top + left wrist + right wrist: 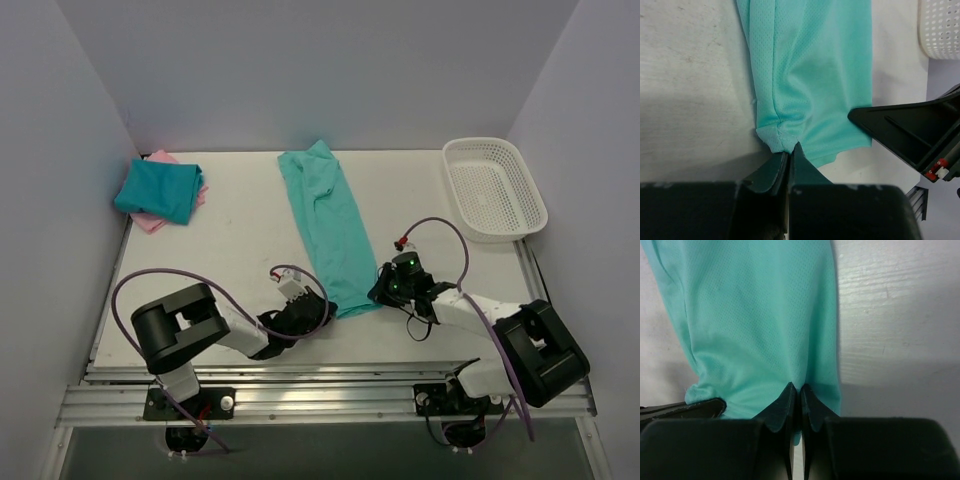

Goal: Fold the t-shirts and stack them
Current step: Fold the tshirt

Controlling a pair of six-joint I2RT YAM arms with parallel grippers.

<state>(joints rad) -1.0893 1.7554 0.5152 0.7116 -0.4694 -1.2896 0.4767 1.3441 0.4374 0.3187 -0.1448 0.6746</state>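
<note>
1. Shut black fingers fill the bottom of both wrist views. The left gripper (790, 152) is clamped on the near-left corner of a hem, and the right gripper (796, 392) on the same hem's near-right part. No gap is seen between either pair.
2. What is held is the light teal-green cotton t-shirt (330, 225). It is laid out as a long narrow strip on the white table (230, 240), running from 12 o'clock down to the grippers at 6 o'clock.
3. A crosswise fold is judged to be the step in hand. Both corners should be raised together and kept level, with the hem taut between them. They should then be carried toward 12 o'clock and set down with the edges matched. A low, even path should keep the cloth from bunching.
4. At 10 o'clock, well apart, the darker teal-blue folded t-shirt (158, 188) is seen resting on the pink t-shirt (150, 222).
5. At 2 o'clock the white plastic mesh basket (497, 238) is seen.
6. Counted: three t-shirts, one of each colour; one basket; two grippers.
</note>
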